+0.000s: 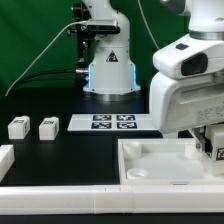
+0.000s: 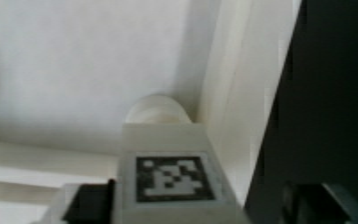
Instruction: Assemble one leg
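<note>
Wrist view: the jaws are closing on the leg (image 2: 169, 165) from its sides, tag facing the camera, its tip at a round socket (image 2: 158, 106) in a corner of the white tray (image 2: 69, 80). Exterior view, left side: a second leg (image 1: 17, 127) and a third leg (image 1: 47, 126) stand on the tabletop (image 1: 70, 150) near the marker board (image 1: 112, 122).

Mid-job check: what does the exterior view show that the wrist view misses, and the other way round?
Exterior only: two loose legs, the marker board and the arm's base. Wrist only: the tag on the leg between the open jaws close up, and a round socket just beyond it. Both: the gripper closing on that leg over the white tray piece.
</note>
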Available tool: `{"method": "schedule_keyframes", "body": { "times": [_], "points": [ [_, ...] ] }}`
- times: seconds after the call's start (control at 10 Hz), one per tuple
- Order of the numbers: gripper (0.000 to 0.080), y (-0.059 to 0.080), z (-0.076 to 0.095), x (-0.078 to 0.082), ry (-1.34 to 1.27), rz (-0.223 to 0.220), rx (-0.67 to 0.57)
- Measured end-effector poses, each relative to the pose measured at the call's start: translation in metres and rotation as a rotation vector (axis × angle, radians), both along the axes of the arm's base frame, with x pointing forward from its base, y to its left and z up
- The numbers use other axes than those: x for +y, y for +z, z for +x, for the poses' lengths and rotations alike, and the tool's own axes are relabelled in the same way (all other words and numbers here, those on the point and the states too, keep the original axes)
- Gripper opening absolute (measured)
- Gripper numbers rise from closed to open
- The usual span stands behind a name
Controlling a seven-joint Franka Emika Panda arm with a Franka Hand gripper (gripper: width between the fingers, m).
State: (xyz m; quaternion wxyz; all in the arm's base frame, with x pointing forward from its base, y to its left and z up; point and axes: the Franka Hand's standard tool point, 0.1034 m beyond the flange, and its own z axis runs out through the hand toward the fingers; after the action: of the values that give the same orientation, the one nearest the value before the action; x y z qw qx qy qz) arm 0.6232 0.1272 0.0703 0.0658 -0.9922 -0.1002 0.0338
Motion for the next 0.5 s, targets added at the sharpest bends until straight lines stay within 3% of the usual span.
{"method": "schedule_keyframes", "body": {
  "times": [0.1, 0.2, 0.5],
  "points": [
    [0.0377, -0.0001, 0.0012, -0.0061, 0.002, -0.012, -0.003],
    [0.0292, -0.0006, 0.0013, -0.0079, -0.001, -0.014, -0.002],
    [0.0292, -0.0007, 0.0012, -0.0079, -0.041, -0.016, 0.003]
  ]
}}
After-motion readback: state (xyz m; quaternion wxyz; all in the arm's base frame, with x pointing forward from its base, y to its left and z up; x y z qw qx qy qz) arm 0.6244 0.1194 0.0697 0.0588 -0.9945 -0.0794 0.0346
